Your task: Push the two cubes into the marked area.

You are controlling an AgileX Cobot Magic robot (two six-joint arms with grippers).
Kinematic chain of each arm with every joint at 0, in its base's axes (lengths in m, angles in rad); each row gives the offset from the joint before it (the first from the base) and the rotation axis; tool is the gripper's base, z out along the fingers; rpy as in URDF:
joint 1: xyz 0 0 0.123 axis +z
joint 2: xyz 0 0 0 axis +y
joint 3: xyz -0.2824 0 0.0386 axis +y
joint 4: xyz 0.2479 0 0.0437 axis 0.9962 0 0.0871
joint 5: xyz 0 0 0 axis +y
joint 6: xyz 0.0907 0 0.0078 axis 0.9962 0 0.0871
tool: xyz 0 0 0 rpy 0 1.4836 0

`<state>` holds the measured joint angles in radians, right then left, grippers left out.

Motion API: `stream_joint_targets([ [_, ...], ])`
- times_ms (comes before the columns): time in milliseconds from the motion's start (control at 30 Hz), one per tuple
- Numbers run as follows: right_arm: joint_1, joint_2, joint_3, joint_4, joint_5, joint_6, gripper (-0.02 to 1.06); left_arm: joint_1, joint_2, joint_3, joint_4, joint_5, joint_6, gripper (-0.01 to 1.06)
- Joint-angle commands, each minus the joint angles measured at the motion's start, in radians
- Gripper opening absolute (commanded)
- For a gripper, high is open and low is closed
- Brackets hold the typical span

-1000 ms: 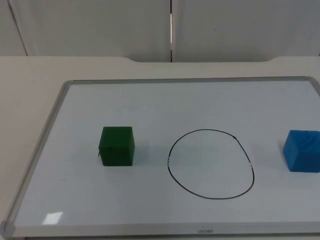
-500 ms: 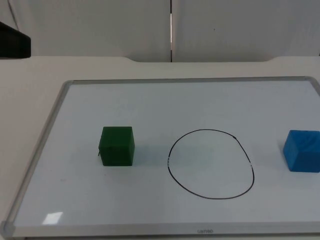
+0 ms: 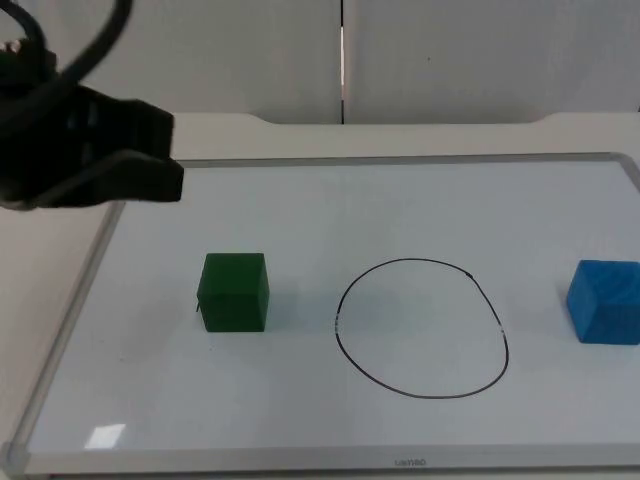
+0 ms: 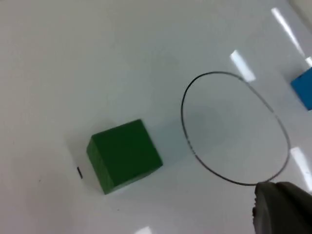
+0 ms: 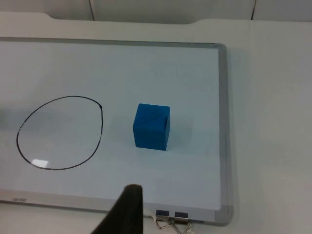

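Note:
A green cube point(image 3: 235, 291) sits on the whiteboard point(image 3: 300, 210), left of a hand-drawn black circle point(image 3: 421, 328). A blue cube point(image 3: 605, 301) rests right of the circle, near the board's right edge. Both cubes lie outside the line. My left gripper point(image 3: 168, 160) hovers over the board's upper left corner, behind and to the left of the green cube, not touching it. The left wrist view holds the green cube point(image 4: 124, 156), the circle point(image 4: 234, 129) and a sliver of the blue cube point(image 4: 304, 87). My right gripper point(image 5: 127, 207) waits off the board's near edge, apart from the blue cube point(image 5: 152, 126).
The board's grey metal frame point(image 3: 88, 270) runs around the work area and stands slightly above the table. A binder clip point(image 5: 170, 219) grips the frame close to my right gripper. The grey partition wall point(image 3: 450, 50) closes the far side.
My left arm has swung in from the upper left, from off-picture to over the board's upper left corner. Neither cube has moved.

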<state>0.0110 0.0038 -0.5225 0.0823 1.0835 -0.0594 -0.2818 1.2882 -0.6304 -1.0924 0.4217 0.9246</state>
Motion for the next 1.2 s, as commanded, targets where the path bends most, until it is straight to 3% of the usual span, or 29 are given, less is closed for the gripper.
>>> stream_joint_targets([
  [0, 0.001, -0.004, 0.007, 0.007, -0.005, -0.005, 1.05, -0.031, 0.077, -0.006, 0.027, -0.109, -0.063, 0.0],
  [200, 0.001, -0.004, 0.007, 0.007, -0.005, -0.005, 1.05, -0.031, 0.177, -0.006, 0.035, -0.258, -0.084, 0.0],
  [467, 0.001, -0.004, 0.007, 0.007, -0.005, -0.008, 1.05, -0.031, 0.304, -0.008, 0.035, -0.378, -0.084, 0.0],
  [800, 0.001, -0.004, 0.007, 0.007, -0.005, -0.008, 1.05, -0.031, 0.501, -0.118, 0.081, -0.324, -0.084, 0.0],
  [1167, 0.001, -0.004, 0.007, 0.007, -0.005, -0.008, 1.05, 0.027, 0.624, -0.205, 0.088, -0.275, -0.085, 0.0],
])
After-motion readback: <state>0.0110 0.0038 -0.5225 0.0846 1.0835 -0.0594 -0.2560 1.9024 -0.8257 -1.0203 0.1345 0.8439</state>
